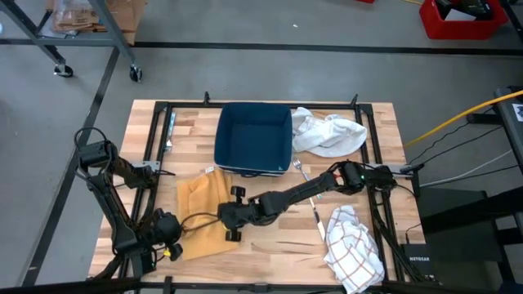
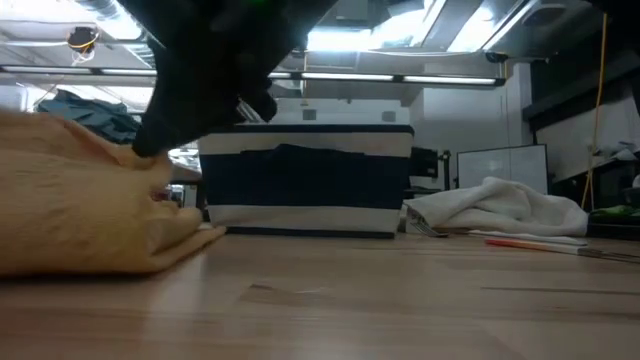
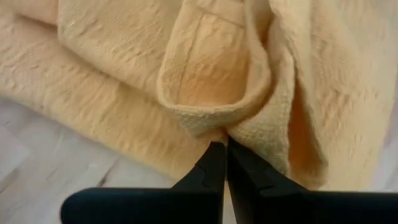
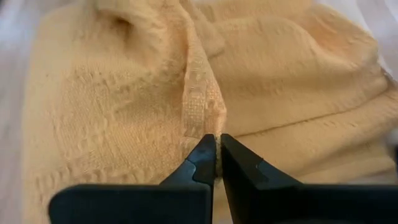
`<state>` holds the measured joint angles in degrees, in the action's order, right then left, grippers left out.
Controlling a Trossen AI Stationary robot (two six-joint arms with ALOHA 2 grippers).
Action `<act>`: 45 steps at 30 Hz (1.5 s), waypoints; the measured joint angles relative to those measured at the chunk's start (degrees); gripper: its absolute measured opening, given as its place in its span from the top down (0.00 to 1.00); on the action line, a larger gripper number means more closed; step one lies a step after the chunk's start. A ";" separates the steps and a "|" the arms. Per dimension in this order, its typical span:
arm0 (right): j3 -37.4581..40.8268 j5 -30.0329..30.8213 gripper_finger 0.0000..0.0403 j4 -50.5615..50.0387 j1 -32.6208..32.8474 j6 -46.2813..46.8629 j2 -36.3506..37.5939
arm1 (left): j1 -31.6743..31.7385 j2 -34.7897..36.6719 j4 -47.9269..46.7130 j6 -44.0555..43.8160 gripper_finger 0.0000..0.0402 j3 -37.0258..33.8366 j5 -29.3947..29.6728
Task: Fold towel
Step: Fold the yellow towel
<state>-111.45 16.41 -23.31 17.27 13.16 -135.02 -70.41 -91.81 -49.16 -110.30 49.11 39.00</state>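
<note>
Yellow towel (image 1: 204, 214) on our wooden table (image 1: 270, 253), crumpled, near left. Left gripper (image 3: 224, 148) and right gripper (image 4: 214, 146) both pinch its hems. Navy bin (image 1: 253, 137) sits far centre; grey floor (image 1: 245, 73) beyond.

A grey floor (image 1: 270, 73) surrounds the wooden table (image 1: 270, 253), with bright ceiling lights (image 2: 400, 40) overhead.

towel (image 1: 204, 214) at table's (image 1: 270, 253) front left, bin (image 1: 253, 137) behind it, two cloths (image 1: 328, 133) apparently to the right
</note>
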 joint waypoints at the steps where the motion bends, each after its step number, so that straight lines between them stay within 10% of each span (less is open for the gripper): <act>1: -0.01 -0.44 0.94 -0.43 -0.38 0.01 0.00 | 0.00 0.00 -0.02 0.01 0.99 -0.24 -0.33; 17: 0.18 -0.56 0.92 -2.32 -1.67 -0.01 -0.01 | 1.86 0.00 -6.03 -16.29 0.81 -3.07 -7.89; 33: 0.21 2.48 0.48 0.18 -1.54 0.01 0.00 | 2.03 -0.02 -7.04 8.86 0.78 -3.07 -8.40; 45: 0.21 -2.16 0.45 0.91 -1.50 -0.27 -0.01 | 5.98 -0.02 -25.68 -3.13 0.53 -3.09 -10.75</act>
<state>-111.24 14.26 -22.39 15.77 12.89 -135.03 -64.44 -91.83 -74.84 -113.43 46.02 28.25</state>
